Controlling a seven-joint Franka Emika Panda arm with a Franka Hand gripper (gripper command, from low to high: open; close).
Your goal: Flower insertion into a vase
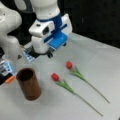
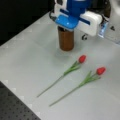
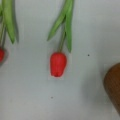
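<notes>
My gripper (image 1: 50, 53) hangs above the grey counter (image 1: 100, 65), jaws fully open. I should centre over the nearer red tulip (image 3: 58, 64), at the brown cylindrical vase's (image 1: 28, 83) three o'clock.

Pale grey table (image 1: 105, 65) (image 2: 27, 60). Standing on it: brown cylindrical vase (image 1: 28, 83) (image 2: 66, 40) (image 3: 113, 87), upright, rim up. Lying flat beside it, side by side and apart: two red tulips (image 1: 55, 77) (image 2: 82, 59) (image 3: 58, 63), (image 1: 69, 65) (image 2: 100, 71) (image 3: 1, 55), green stems roughly parallel.
</notes>
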